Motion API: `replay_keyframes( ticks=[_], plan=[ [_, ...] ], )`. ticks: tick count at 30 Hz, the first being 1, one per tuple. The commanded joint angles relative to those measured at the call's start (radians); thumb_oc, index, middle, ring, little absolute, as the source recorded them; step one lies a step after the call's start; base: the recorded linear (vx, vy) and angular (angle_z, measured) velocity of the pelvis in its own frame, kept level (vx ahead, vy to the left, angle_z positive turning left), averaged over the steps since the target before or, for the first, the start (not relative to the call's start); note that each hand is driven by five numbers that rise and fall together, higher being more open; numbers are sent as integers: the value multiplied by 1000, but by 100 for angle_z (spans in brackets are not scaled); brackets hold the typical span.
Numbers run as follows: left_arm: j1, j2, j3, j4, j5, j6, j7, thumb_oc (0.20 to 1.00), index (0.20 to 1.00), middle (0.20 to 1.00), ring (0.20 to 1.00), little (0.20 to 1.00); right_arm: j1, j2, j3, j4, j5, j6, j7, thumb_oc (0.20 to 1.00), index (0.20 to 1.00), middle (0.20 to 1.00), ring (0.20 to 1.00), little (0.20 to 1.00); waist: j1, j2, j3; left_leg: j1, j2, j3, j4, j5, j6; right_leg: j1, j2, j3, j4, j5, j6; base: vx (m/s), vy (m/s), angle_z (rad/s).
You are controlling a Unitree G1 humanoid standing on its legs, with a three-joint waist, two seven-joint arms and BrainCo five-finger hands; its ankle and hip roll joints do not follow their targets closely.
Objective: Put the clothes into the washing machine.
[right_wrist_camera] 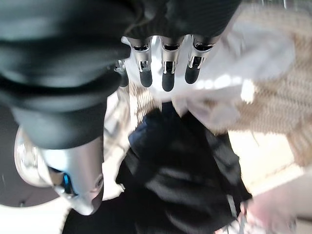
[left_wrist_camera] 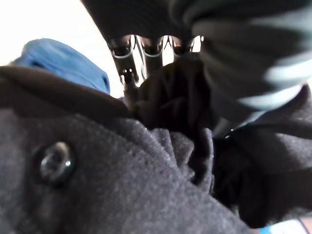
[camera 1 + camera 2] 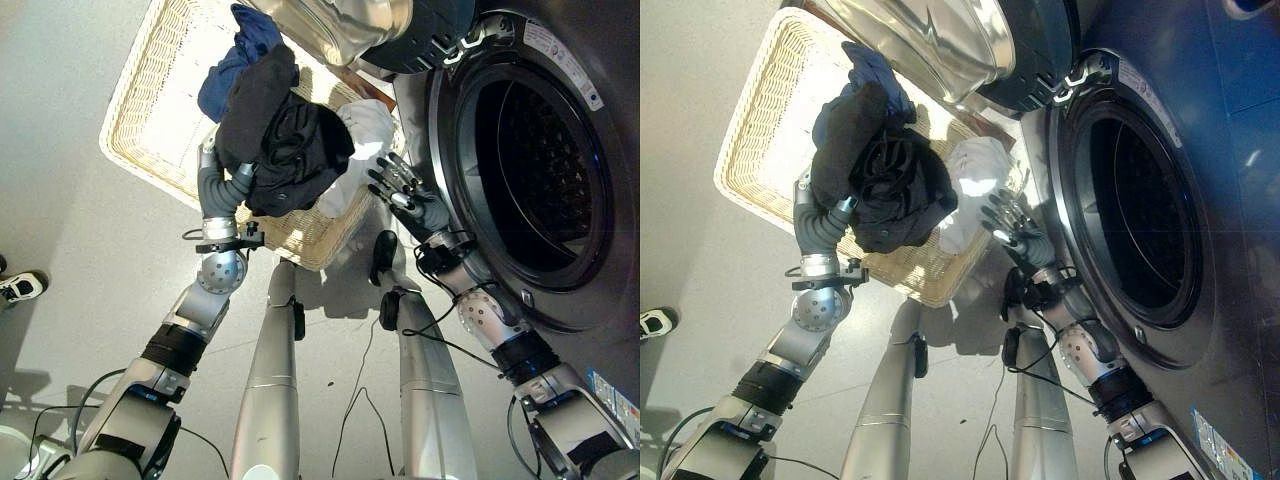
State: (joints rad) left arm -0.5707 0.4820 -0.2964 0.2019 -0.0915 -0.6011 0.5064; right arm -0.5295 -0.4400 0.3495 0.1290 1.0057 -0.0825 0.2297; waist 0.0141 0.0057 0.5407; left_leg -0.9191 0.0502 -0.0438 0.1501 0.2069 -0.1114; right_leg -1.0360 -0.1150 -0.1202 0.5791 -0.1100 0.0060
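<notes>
Above the wicker basket (image 3: 140, 150), the left hand (image 3: 222, 178) grips a black garment (image 3: 285, 150); right hand (image 3: 400, 190) hovers open beside the washing machine drum (image 3: 535, 165).

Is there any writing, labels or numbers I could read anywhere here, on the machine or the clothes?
White label strip on the washing machine rim, top right: print too small to read.
Sticker at the machine's lower right corner: too small to read.
Clothes, wicker basket: no text visible.
</notes>
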Motion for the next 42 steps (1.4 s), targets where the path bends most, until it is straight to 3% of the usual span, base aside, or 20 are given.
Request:
replay_keyframes(
  ticks=[1, 7, 22, 24, 25, 41, 42],
  plan=[
    [-28, -14, -14, -132, 43, -85, -42, 200, 200, 200, 200, 200, 34, 26, 23, -125, 68, 35, 65, 1000, 1000, 1000, 1000, 1000, 14, -20, -21, -11, -75, -19, 115, -110, 31, 71, 16, -24, -241, 195, 130, 0, 0, 0],
    [-60, -36, -56, -163, 2, -50, -100, 200, 200, 200, 200, 200, -10, 63, 77, -152, 68, 48, 69, 1000, 1000, 1000, 1000, 1000, 19, -9, -21, -4, -87, -22, 115, -105, 33, 76, 11, -29, -249, 204, 131, 9, -10, 4],
    [-110, -55, -110, -175, -10, 5, -157, 200, 200, 200, 200, 200, -93, 133, 113, -194, 167, 5, 85, 1000, 1000, 1000, 1000, 1000, 32, -1, -21, 13, -99, -23, 112, -99, 38, 88, 6, -43, -253, 218, 133, 4, -7, 2],
    [-114, -56, -113, -171, -25, 9, -171, 200, 200, 200, 200, 200, -96, 140, 114, -198, 163, -7, 79, 332, 332, 332, 332, 332, 33, -1, -21, 15, -98, -21, 112, -99, 38, 89, 6, -44, -254, 218, 133, 0, 0, 0],
    [-115, -57, -112, -172, -22, 12, -174, 200, 200, 200, 200, 200, -98, 142, 115, -200, 165, -10, 77, 200, 200, 200, 200, 200, 33, -1, -21, 15, -98, -21, 111, -99, 37, 90, 6, -44, -254, 218, 134, 0, 0, 0],
    [-107, -74, -133, -184, -31, 12, -221, 200, 200, 200, 200, 200, -105, 147, 111, -211, 169, -55, 19, 200, 200, 200, 200, 200, 28, 13, -21, 12, -100, -2, 109, -93, 40, 82, 5, -45, -261, 226, 133, 0, 4, 0],
    [-105, -74, -135, -187, -34, 19, -224, 263, 263, 263, 263, 263, -104, 146, 111, -211, 173, -54, 20, 200, 200, 200, 200, 200, 28, 13, -21, 12, -101, -2, 108, -93, 40, 82, 5, -45, -261, 226, 133, 0, 0, 0]
  ],
)
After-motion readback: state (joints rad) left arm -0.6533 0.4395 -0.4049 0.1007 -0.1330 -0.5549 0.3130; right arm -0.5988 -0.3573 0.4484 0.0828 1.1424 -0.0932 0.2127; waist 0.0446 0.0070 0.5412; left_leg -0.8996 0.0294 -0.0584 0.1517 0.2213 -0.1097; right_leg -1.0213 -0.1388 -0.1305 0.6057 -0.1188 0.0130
